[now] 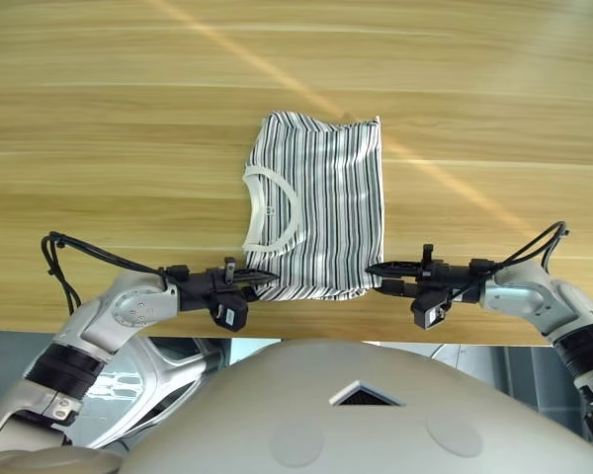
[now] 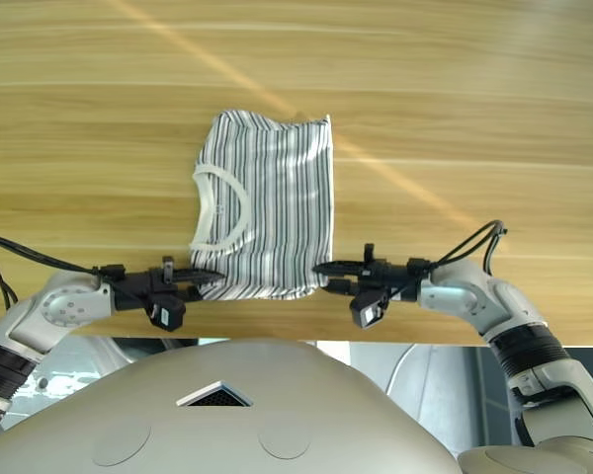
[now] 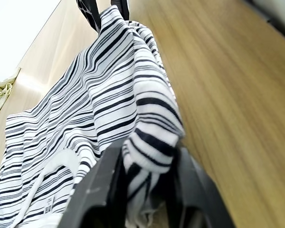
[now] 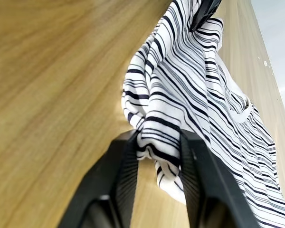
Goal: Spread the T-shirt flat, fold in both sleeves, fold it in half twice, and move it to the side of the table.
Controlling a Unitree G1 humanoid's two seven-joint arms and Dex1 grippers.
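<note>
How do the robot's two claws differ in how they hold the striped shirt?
The left gripper pinches the near corner of the T-shirt on the collar side; the right gripper pinches the near corner on the plain side. The left gripper points toward the robot's right, the right gripper toward its left. Both are shut on bunched fabric.

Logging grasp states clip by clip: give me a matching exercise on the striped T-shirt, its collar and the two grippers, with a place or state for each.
1. black-and-white striped T-shirt
2. white ribbed collar
3. left gripper
4. right gripper

A. shut on the shirt's near corner, robot's right
B. lies partly folded on the light wooden table
C. shut on the shirt's near corner, robot's left
D. on the shirt's left half

Pairs: 1-B; 2-D; 3-C; 4-A
</note>
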